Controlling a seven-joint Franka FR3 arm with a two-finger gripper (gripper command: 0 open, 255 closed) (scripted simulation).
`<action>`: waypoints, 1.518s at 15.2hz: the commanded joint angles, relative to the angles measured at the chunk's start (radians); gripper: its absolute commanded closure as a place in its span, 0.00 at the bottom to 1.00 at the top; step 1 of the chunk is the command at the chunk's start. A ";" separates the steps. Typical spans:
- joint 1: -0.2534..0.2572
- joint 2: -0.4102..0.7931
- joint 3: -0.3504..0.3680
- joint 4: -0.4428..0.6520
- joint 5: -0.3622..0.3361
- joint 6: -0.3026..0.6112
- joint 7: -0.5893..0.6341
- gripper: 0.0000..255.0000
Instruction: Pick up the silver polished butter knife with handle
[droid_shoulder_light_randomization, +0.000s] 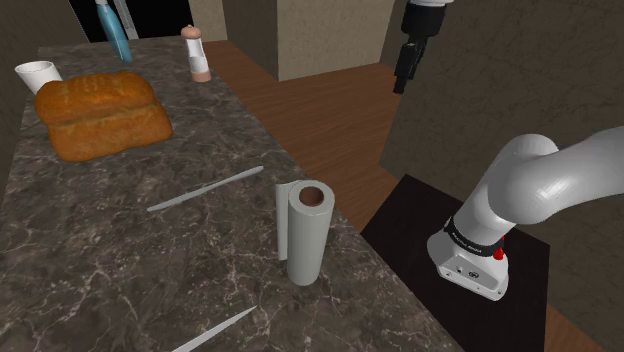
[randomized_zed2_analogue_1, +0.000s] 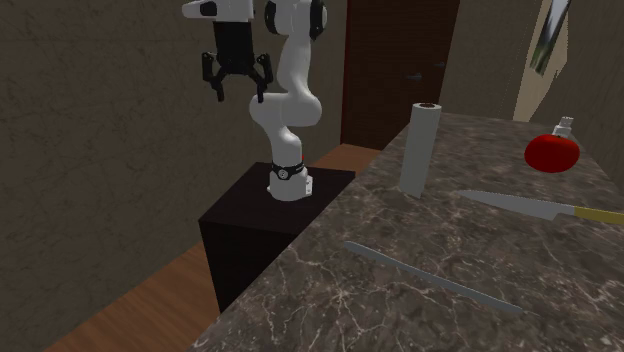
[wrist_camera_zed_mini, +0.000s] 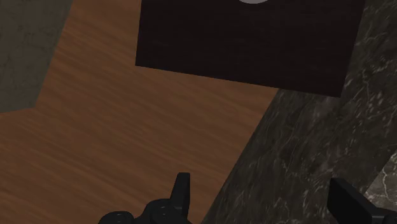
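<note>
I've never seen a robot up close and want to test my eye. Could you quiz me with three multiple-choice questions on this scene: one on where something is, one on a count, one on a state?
1. Where is the gripper?
A) touching the counter
B) high in the air, off the counter
C) under the counter

2. How many knives lie on the counter?
A) two
B) none
C) five

3. How does the paper towel roll sit?
A) lying flat
B) tipped against a wall
C) standing upright

Answers: 1 B, it hangs above the wooden floor near the stand. 2 A, the grey butter knife and a second knife. 3 C, its open core faces up.
</note>
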 joint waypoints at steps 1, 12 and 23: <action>0.000 0.000 0.000 0.000 0.000 0.000 0.000 0.00; 0.111 0.376 0.082 0.182 -0.001 0.180 -0.133 0.00; 0.205 0.727 0.187 0.437 -0.056 0.257 -0.235 0.00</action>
